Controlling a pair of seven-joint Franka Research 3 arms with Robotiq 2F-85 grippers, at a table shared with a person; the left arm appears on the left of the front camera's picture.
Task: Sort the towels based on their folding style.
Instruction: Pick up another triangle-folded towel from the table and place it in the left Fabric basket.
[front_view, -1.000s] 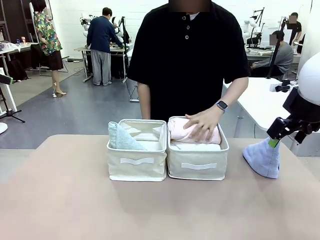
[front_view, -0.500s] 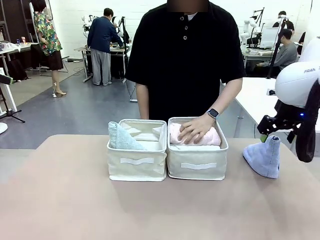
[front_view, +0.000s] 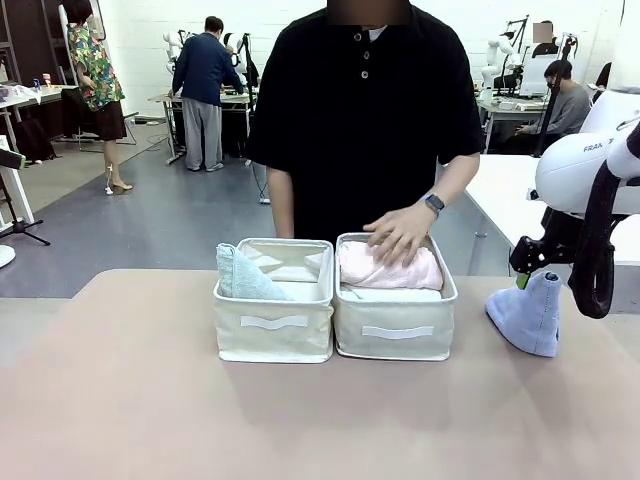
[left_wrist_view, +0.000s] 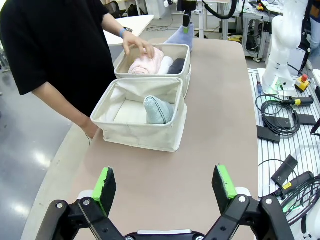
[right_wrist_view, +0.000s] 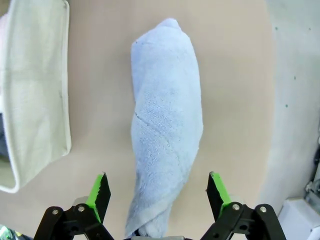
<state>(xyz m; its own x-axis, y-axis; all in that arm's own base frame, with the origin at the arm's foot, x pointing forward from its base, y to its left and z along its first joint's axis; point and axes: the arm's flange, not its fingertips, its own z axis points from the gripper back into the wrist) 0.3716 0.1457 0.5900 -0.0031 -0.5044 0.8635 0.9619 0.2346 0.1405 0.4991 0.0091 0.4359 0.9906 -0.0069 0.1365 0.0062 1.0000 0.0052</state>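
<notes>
Right claw (right_wrist_view: 157, 186) over the blue towel (right_wrist_view: 164, 120), right wrist view. The claw stood spread to its full width and held nothing. Its two green pads flanked the towel's near end without touching it. The towel's long axis ran straight away from the claw, midway between the pads and square to the line joining them, so a plain closing would probably pinch it across its narrow width. In the front view the towel stood on the surface (front_view: 120, 400) at the robot's right, broad end down and narrow end up, with its tip just beside the claw and well apart from the bins. The right bin (front_view: 395, 330) lay between the towel and the left bin (front_view: 275, 325), where the green towel (front_view: 240, 275), seemingly of like fold, leaned in a corner. A carry there would run to the robot's left, past the right bin. A person's hand (front_view: 398, 235) rested on the pink towel (front_view: 385, 270) in the right bin. The left claw (left_wrist_view: 165, 186), equally wide and empty, hung over bare surface far from the blue towel, so the right arm was the nearer.
</notes>
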